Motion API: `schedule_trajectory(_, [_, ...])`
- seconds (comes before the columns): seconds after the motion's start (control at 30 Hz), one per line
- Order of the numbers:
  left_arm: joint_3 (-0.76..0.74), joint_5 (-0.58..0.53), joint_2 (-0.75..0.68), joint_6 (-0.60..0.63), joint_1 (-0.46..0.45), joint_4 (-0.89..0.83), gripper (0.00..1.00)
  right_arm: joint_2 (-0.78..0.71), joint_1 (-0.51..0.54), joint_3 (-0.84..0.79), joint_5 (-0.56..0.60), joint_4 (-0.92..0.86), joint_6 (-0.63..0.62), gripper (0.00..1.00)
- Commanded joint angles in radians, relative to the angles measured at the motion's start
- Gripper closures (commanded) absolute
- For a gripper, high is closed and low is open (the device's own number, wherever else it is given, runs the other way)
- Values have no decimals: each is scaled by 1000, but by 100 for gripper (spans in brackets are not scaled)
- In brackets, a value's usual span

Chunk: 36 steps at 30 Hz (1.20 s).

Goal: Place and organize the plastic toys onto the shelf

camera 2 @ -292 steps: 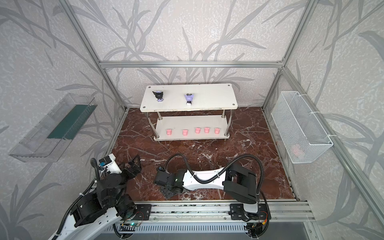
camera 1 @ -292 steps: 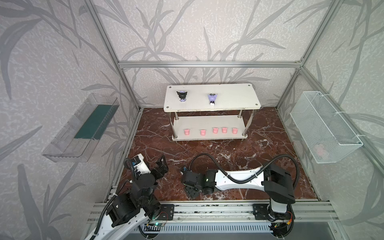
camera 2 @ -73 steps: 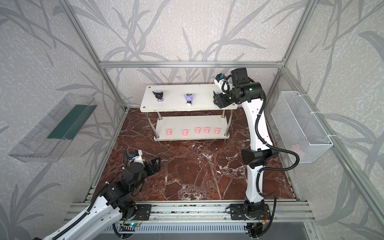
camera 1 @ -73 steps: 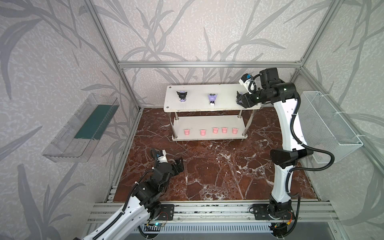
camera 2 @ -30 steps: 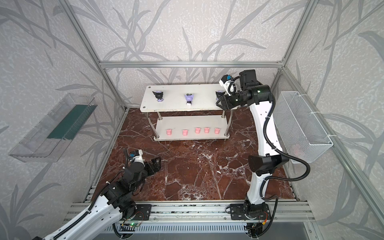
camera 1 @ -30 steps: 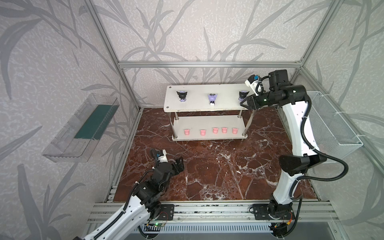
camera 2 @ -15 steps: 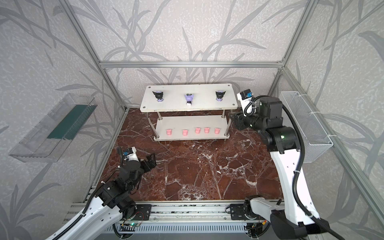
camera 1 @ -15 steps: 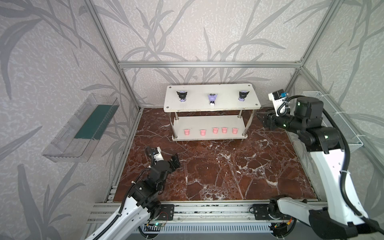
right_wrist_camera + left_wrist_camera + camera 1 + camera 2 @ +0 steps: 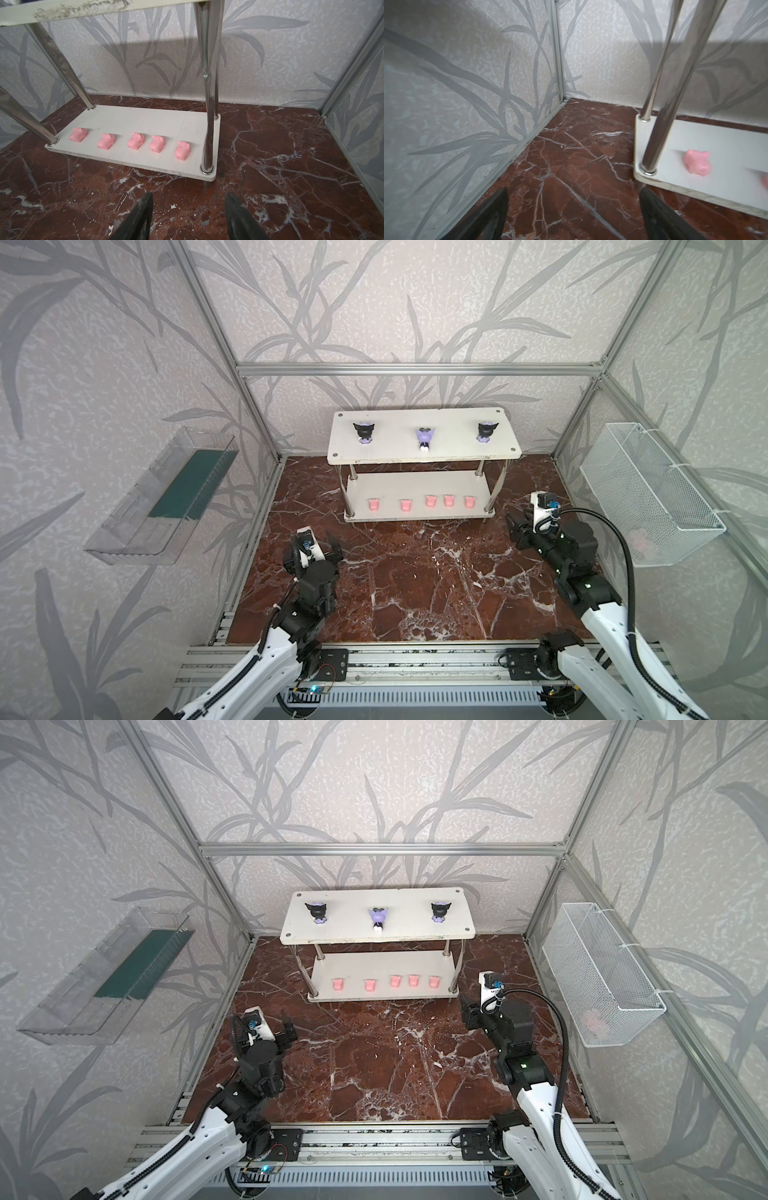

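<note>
We see three figurines (image 9: pixel 424 438) spaced along the shelf's (image 9: pixel 390 445) top board and five pink piglets (image 9: pixel 135 140) lined on its lower board. In front of the shelf, the left claw (image 9: pixel 573 193) gapes wide and the right claw (image 9: pixel 189 196) stands partly open, both empty.

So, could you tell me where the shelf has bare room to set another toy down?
Top board: bare gaps between left black figurine, lilac figurine and right black figurine. Lower board: bare strip behind the piglets; crowded among the three right-hand piglets.
</note>
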Motion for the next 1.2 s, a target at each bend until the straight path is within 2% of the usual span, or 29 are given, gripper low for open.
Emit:
schedule_trajectory(0.0, [-34, 54, 49, 99, 81, 198, 3, 50, 6, -35, 69, 191, 17, 43])
schedule_trajectory(0.07, [-41, 86, 89, 64, 144, 222, 3, 80, 6, -54, 92, 217, 12, 43])
schedule_trajectory(0.2, [-34, 259, 200, 40, 304, 312, 1, 125, 6, -91, 117, 295, 1, 43])
schedule_trajectory(0.33, [16, 401, 398, -2, 419, 395, 1, 179, 6, -118, 149, 359, -32, 43])
schedule_trajectory(0.53, [49, 462, 791, 75, 433, 786, 1, 266, 6, -165, 229, 475, -71, 40])
schedule_trajectory(0.6, [70, 458, 872, 79, 434, 832, 1, 289, 4, -178, 260, 514, -81, 39])
schedule_trajectory(0.8, [127, 461, 993, 97, 434, 849, 1, 390, -2, -196, 329, 619, -114, 38])
schedule_trajectory(0.9, [164, 453, 974, 75, 433, 734, 1, 464, -4, -200, 336, 693, -124, 37])
schedule_trajectory(1.0, [173, 458, 979, 77, 436, 730, 1, 563, -2, -175, 332, 756, -161, 38])
schedule_trajectory(1.07, [172, 458, 985, 82, 436, 744, 1, 582, -5, -136, 355, 657, -145, 39])
schedule_trajectory(1.17, [172, 460, 982, 80, 436, 737, 1, 643, -9, -155, 338, 741, -144, 39])
